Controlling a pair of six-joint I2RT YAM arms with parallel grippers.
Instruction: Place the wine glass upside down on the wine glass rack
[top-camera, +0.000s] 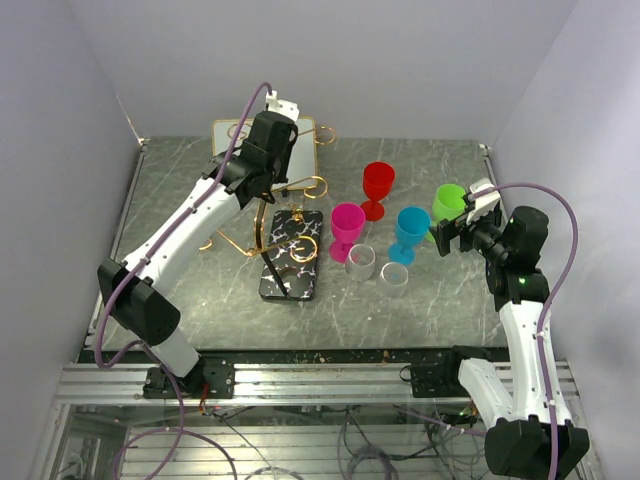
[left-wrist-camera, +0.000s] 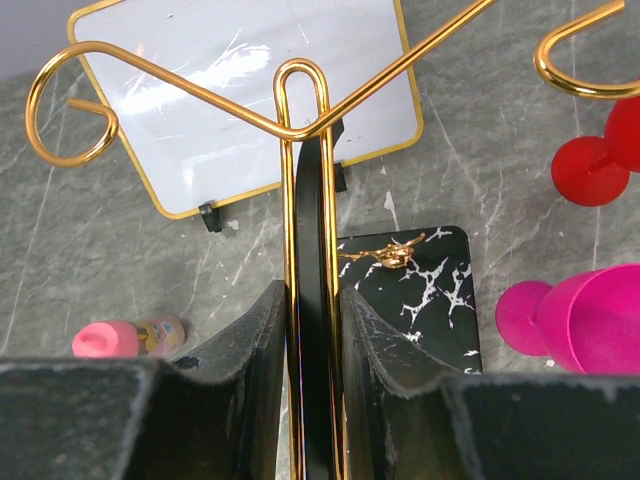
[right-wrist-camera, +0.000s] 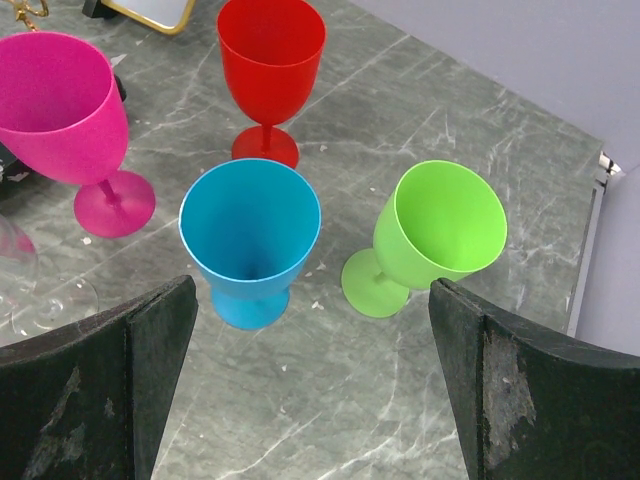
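- Right gripper (right-wrist-camera: 312, 300) at the bottom of its wrist view, jaws spread wide, nothing held, hovering above the blue glass (right-wrist-camera: 250, 230) and the green glass (right-wrist-camera: 440, 225).
- No telling yet which glass is the one; pick not begun, by the look of it. Best to settle on one, centre over it and drop straight down.
- Tight company on the table (right-wrist-camera: 330, 400): green just beside blue, pink glass (right-wrist-camera: 60, 105) at upper left, red glass (right-wrist-camera: 270, 55) at top centre, all upright and near enough for a wide finger to knock.
- Two clear glasses (top-camera: 361, 262) mid-frame in the overhead view, just below pink and blue. Easy to miss, easy to clip.
- Left gripper (left-wrist-camera: 312, 330) clamped on the gold loop of the rack (left-wrist-camera: 300, 130), bottom centre of its wrist view. Moving it into place, most likely.
- Black veined base (left-wrist-camera: 420, 290) centre of the overhead view, left of the glasses, curled arms fanning out above.
- Firm hold wanted there while the rack gets moved.
- Farther back: white gold-rimmed tray (left-wrist-camera: 180, 120) at upper left, small pink-capped bottle (left-wrist-camera: 125, 338) at lower left.
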